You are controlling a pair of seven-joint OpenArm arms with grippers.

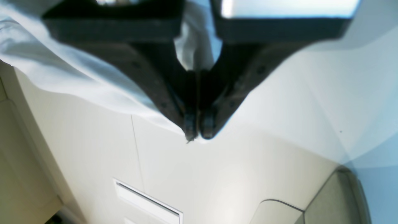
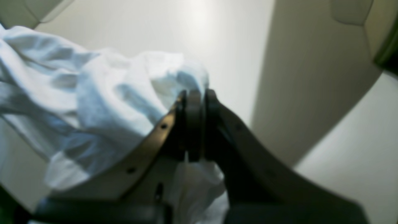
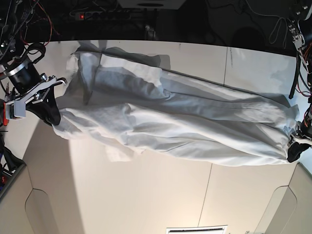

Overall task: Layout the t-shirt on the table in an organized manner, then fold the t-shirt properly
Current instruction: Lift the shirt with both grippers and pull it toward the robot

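Two grippers hold the t-shirt stretched between them above the table — the right gripper pinches one bunched end at the base view's left, the left gripper pinches the other end at its right. Both sets of jaws are pressed together on cloth. The shirt hangs wrinkled and sagging, plain white — no brand, label or writing can be read on it.

Black arms, screw-dotted dark jaws, tangled red and black cables.
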